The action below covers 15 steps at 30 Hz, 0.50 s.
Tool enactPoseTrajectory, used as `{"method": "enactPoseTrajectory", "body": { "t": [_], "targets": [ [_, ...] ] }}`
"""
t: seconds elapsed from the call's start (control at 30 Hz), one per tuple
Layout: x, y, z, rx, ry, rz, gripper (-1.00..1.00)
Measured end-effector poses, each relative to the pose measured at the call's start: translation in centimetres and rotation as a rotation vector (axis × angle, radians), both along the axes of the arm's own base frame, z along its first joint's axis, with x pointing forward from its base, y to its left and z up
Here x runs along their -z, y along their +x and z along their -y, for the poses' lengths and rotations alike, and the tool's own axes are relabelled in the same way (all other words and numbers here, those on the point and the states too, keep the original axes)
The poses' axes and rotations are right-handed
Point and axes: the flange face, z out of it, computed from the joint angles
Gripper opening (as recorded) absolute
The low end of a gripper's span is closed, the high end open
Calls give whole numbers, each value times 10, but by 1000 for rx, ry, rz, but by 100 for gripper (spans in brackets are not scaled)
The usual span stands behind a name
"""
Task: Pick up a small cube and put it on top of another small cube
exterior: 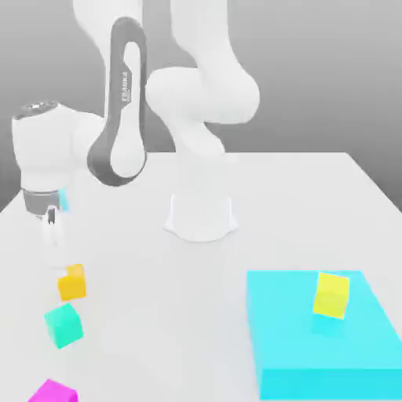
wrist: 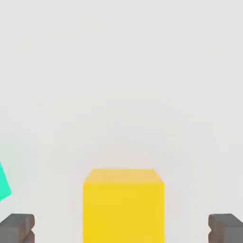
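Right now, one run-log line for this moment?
gripper: open, empty | orange cube: below fingertips, ungrasped | yellow cube: on cyan block | stack: not made

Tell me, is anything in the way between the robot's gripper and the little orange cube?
Nothing visible stands between the open gripper and the orange cube. The teal-green cube sits close by, off to one side, not in between.
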Motion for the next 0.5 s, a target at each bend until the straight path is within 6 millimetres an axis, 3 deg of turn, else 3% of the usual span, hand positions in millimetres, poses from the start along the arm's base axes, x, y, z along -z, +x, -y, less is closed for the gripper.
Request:
{"method": "enactPoseTrajectory", "body": {
  "t": [0.4,0.43,0.5],
  "targets": [
    [49,-4,-7,3,15,-5,0],
    [53,-4,-9,4,19,-6,-100],
    [53,-4,-9,4,19,-6,-100]
  ]
}}
